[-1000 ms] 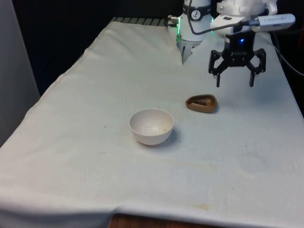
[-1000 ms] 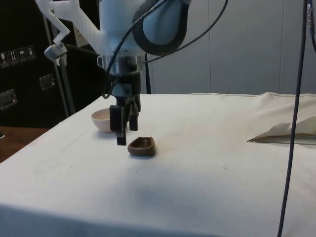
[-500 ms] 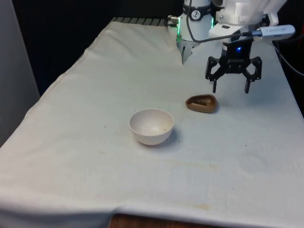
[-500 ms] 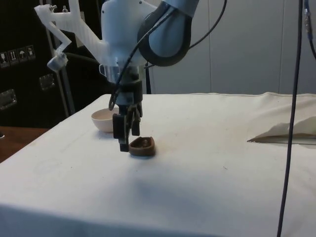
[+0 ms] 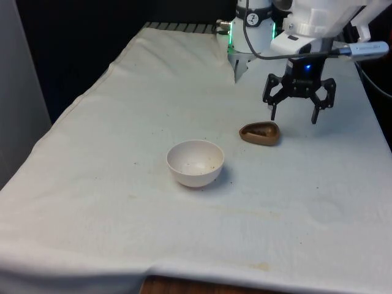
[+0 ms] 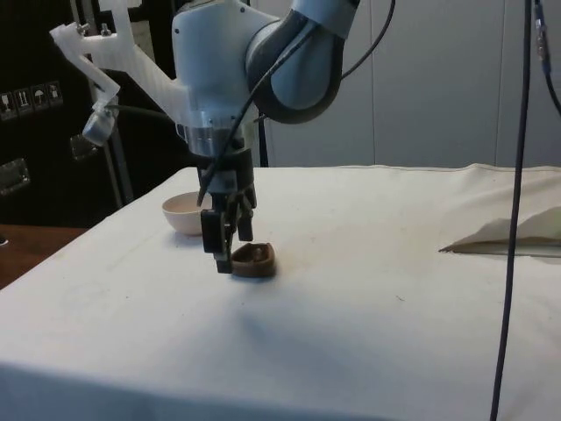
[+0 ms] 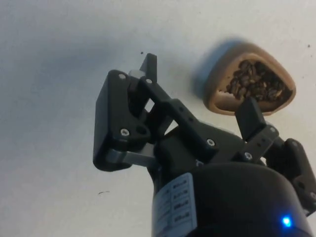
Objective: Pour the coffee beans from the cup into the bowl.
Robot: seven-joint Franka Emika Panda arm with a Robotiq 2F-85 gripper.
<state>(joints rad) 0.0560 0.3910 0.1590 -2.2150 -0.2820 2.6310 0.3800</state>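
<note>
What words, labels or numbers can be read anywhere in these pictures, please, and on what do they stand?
None can be read.
Label on the gripper body, wrist view: rows of print, too blurred to read.
Small signs on the dark cabinets, side view: pictograms, too small to make out.
Cup, bowl, cloth: no text.

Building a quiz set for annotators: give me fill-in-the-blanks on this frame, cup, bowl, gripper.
The brown cup holds coffee ____.
The white bowl stands on the front view's ____ of the cup.
The gripper hangs above the cloth with its fingers ____.
The cup is touched by ____ of the fingers.

Missing words: beans; left; open; neither
</note>
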